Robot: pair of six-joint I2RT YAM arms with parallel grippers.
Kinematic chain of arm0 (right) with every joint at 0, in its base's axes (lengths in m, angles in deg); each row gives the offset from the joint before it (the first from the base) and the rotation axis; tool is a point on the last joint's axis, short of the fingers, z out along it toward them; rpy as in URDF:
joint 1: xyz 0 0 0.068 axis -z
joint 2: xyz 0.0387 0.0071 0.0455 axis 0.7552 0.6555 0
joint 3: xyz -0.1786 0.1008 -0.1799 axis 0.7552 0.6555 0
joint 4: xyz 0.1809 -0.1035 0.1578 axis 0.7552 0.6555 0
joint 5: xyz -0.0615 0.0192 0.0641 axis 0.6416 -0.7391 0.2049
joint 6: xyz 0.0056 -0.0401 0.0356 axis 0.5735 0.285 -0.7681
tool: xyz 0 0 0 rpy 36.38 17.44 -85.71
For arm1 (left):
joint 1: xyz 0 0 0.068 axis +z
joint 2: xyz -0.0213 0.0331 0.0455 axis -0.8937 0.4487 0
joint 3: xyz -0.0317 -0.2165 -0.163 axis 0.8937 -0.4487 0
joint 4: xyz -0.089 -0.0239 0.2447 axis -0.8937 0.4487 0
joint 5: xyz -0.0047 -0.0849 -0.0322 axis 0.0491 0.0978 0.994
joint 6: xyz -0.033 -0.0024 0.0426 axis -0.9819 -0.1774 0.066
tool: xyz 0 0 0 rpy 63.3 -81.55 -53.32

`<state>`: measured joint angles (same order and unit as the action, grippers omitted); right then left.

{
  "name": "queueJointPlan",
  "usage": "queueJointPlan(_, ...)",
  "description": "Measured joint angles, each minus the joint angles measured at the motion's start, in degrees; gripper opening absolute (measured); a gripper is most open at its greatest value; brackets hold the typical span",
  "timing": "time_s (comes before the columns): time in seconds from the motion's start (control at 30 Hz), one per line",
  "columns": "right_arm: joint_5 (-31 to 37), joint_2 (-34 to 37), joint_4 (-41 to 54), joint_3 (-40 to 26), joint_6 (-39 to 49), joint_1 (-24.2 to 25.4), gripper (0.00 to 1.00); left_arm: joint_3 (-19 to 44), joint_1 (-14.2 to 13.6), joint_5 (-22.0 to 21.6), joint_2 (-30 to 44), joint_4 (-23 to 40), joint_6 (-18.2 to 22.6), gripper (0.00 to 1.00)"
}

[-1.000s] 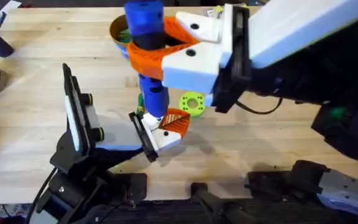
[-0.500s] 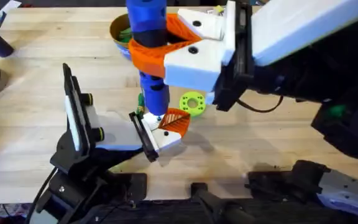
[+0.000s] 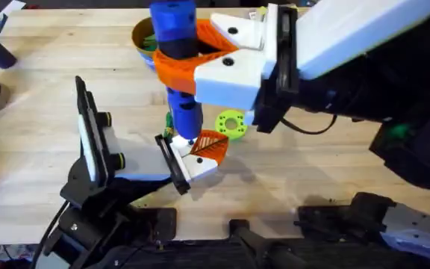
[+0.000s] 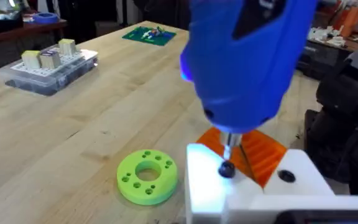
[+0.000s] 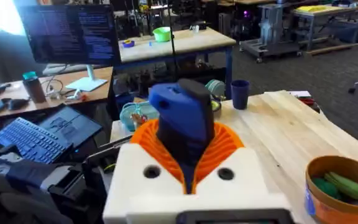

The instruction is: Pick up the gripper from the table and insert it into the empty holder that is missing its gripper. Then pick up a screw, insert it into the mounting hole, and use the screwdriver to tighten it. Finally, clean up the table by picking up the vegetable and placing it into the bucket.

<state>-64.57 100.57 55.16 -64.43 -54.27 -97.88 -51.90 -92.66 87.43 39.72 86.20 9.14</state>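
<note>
Overhead. Step in hand, as judged: tightening the screw. Right gripper [image 3: 192,63], white with orange pads, reaches in from the right and is clamped around the screwdriver [image 3: 176,45], which stands upright with its tip down on the gripper [image 3: 204,153], seated at the end of the holder [image 3: 99,146] at centre-left. Bucket [image 3: 142,35] stands at the far edge behind the driver, green inside. A lime-green ring [image 3: 231,123] lies just right of the driver barrel.

Left wrist. Screwdriver [image 4: 244,56] hangs large over the white block; its bit meets a dark screw [image 4: 227,169] on the top face, orange lattice just behind. Ring [image 4: 146,177] lies to one side; a clear parts box [image 4: 47,65] stands far off. Left gripper's jaws: closed.

Right wrist. Orange pads [image 5: 146,138] hug the blue body [image 5: 180,121]. Bucket [image 5: 340,193] holds a vegetable, but another still lies beside the holder, so cleanup is still to do.

Next move, as judged: keep the driver vertical and pressed on the screw until seated, then lift straight off.
</note>
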Motion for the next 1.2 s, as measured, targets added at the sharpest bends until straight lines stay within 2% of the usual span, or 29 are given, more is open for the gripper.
queueJointPlan(1.2,-0.19,1.53,0.77,-0.07,-0.22,0.02,0.035,0.00,0.00,0.00,0.02,0.00,-0.02,0.014)
